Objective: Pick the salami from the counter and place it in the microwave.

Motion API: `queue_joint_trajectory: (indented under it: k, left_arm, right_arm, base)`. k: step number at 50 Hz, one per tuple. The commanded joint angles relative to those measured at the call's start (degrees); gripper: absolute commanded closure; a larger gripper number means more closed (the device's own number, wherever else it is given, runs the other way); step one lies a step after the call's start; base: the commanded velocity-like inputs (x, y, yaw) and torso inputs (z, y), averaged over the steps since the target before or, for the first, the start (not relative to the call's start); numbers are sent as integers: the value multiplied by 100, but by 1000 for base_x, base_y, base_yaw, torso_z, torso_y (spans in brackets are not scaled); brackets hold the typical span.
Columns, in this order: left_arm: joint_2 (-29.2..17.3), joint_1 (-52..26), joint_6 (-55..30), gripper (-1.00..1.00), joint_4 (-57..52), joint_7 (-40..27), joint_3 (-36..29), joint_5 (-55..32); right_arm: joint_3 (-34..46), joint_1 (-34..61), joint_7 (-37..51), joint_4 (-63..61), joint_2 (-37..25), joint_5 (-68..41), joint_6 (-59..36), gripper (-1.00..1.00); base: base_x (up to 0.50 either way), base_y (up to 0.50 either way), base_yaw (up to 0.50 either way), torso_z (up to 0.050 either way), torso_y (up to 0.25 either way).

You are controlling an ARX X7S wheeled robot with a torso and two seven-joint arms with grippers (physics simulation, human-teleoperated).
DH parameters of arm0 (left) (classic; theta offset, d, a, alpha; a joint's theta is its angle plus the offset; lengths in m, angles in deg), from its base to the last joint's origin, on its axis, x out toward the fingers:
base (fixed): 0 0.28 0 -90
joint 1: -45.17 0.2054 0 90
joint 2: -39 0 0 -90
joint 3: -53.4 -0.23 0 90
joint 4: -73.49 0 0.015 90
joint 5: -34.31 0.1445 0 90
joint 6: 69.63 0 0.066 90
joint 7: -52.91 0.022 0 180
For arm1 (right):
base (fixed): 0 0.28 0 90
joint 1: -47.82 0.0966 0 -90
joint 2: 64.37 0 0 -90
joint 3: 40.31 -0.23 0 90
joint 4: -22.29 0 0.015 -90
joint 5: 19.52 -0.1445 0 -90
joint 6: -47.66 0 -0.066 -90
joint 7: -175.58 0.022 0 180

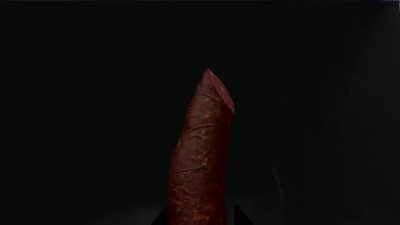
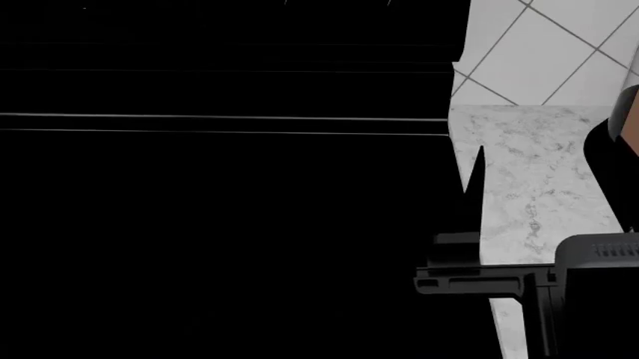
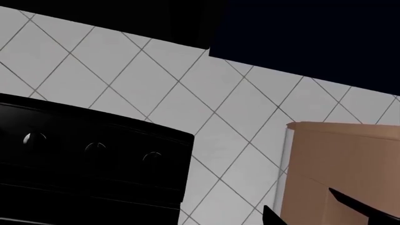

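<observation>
Salami (image 1: 201, 159) stood clamped between left gripper's (image 1: 201, 218) dark fingers (image 1: 242, 216), pointed cut end away from camera, surrounded by darkness; whether inside microwave, could not tell. Head view: black mass filled left, marble counter (image 2: 539, 172) strip at right, tiled wall (image 2: 529, 45) behind. Right gripper (image 3: 325, 211) fingers (image 3: 356, 204) apart, holding nothing, facing black stove knobs (image 3: 93, 149), tan box (image 3: 344, 164).
</observation>
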Motion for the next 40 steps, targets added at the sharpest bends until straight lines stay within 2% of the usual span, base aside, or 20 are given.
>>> queue_joint_trajectory:
  k: [1, 11, 23, 40]
  left_arm:
    - [21, -57, -446, 100, -4, -161, 273, 49]
    - [62, -69, -1096, 100, -14, 52, 367, 102]
    - [-12, -70, -1921, 100, -123, -494, 695, -227]
    - [-60, -70, -2974, 100, -127, -970, 708, -589]
  right_arm:
    - [0, -5, 16, -4, -15, -14, 0, -100]
    - [-10, 10, 27, -27, -39, -47, -24, -100]
    - [41, 110, 42, -26, -51, -73, -85, -100]
    - [45, 105, 65, -39, -74, -97, -88, -100]
  base:
    - [0, 0, 0, 0, 0]
    - [0, 0, 0, 0, 0]
    - [0, 0, 0, 0, 0]
    - [0, 0, 0, 0, 0]
